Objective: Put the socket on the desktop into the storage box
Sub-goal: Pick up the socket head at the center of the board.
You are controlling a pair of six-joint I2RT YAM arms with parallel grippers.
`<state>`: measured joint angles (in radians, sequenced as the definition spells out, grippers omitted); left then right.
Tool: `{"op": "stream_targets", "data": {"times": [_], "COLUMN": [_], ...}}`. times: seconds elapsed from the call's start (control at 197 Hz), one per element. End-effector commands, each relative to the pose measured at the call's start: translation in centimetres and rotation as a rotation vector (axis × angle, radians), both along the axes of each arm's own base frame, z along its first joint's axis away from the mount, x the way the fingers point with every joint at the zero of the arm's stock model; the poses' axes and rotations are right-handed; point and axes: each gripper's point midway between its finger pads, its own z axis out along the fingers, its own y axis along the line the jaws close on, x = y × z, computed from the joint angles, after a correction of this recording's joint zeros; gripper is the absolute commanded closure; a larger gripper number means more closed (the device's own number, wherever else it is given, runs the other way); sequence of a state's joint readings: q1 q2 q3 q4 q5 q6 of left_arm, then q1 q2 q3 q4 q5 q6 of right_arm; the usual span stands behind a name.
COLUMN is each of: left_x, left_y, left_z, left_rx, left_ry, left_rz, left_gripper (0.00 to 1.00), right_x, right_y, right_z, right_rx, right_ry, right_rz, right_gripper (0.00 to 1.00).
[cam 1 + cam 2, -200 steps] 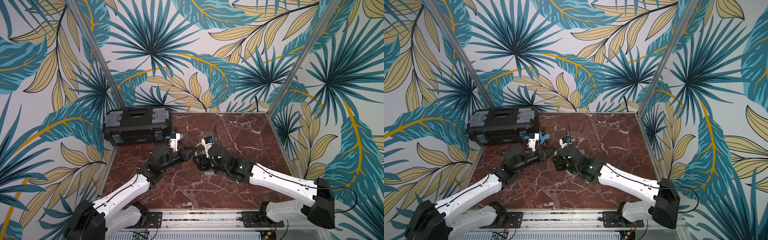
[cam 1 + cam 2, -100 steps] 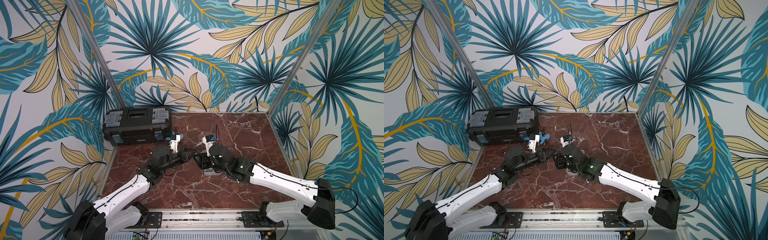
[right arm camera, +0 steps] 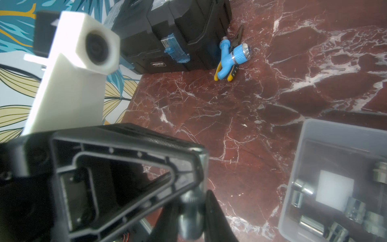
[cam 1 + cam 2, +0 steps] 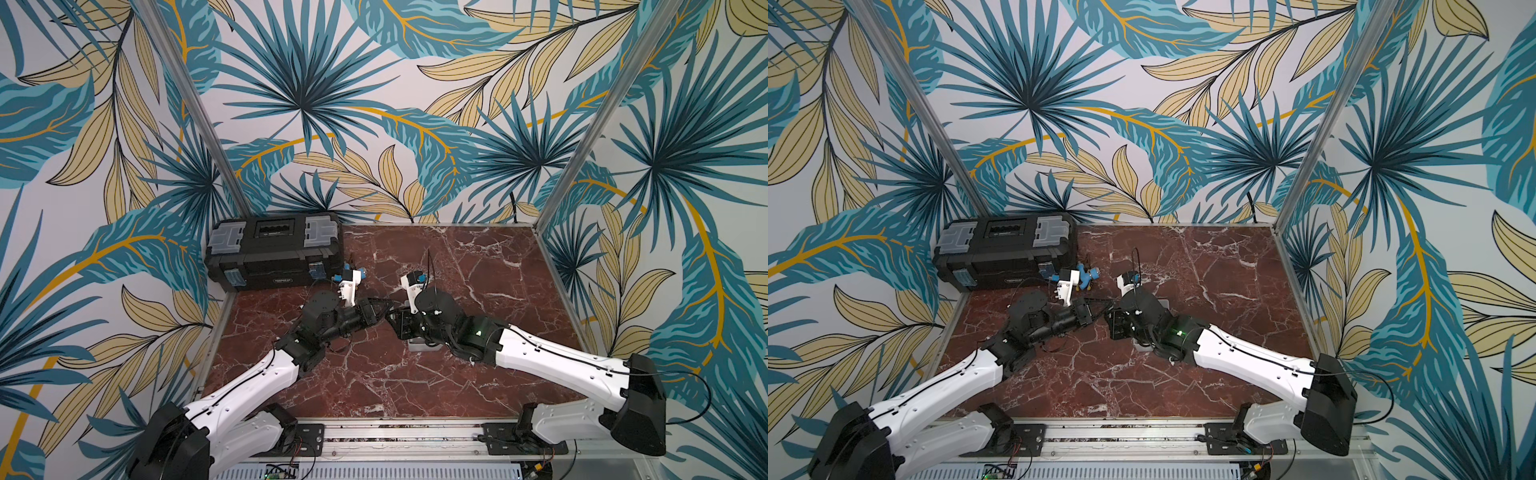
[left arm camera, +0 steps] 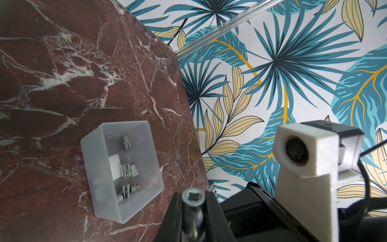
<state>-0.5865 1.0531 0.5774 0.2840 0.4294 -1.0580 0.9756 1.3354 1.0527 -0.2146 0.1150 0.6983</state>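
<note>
Now that the right pincer (image 3: pixel 190 207) has closed onto the socket (image 5: pixel 193 211), both it and the left pincer (image 5: pixel 192 196) clamp that socket in mid-air above the counter (image 5: pixel 62 94), near the storage box (image 5: pixel 94 167), which holds other sockets (image 5: pixel 125 170); handover apparently begun; left release outstanding.

Black toolbox (image 4: pixel 274 253), blue nozzle (image 3: pixel 234 54), pliers (image 3: pixel 238 37)

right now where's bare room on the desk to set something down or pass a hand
Bare: the far right of the desktop, between back wall and right rail, and the near strip between the arms. Crowded: the far left corner with toolbox and blue nozzle, and the middle, where left gripper and right gripper meet by the box.
</note>
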Motion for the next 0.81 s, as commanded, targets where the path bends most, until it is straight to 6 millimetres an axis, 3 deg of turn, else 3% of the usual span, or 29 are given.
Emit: {"op": "stream_targets", "data": {"times": [0.0, 0.051, 0.122, 0.152, 0.329, 0.43, 0.653, 0.8], "left_x": [-1.6, -1.5, -1.7, -1.8, -2.6, -3.0, -3.5, -3.5], "left_y": [-0.5, -0.4, -0.5, -0.5, -1.1, -1.8, -2.4, -2.5], "left_z": [-0.6, -0.8, -1.0, -1.0, -0.9, -1.1, -0.8, -0.7], "left_rx": [0.019, 0.047, 0.093, 0.111, 0.175, 0.174, 0.154, 0.158], "left_ry": [-0.005, -0.001, -0.002, -0.002, -0.017, -0.004, -0.008, -0.008], "left_rz": [-0.077, -0.08, -0.107, -0.118, -0.217, -0.275, -0.33, -0.333], "left_gripper": [1.0, 1.0, 0.74, 0.68, 0.52, 0.53, 0.64, 0.8], "right_x": [0.6, 0.4, -0.1, -0.7, -2.1, -2.6, -3.1, -3.5], "right_y": [0.2, 0.1, 0.2, -0.1, -1.9, -2.2, -2.1, -1.9], "right_z": [1.8, 1.7, 1.7, 0.9, -0.5, -0.2, -0.2, -0.4], "right_rx": [0.035, 0.02, -0.002, -0.044, -0.166, -0.162, -0.157, -0.157], "right_ry": [-0.057, -0.055, -0.064, -0.047, -0.042, -0.055, -0.059, -0.048], "right_rz": [-0.004, 0.007, 0.052, 0.082, 0.139, 0.16, 0.189, 0.212], "right_gripper": [1.0, 1.0, 1.0, 1.0, 1.0, 1.0, 1.0, 1.0]}}
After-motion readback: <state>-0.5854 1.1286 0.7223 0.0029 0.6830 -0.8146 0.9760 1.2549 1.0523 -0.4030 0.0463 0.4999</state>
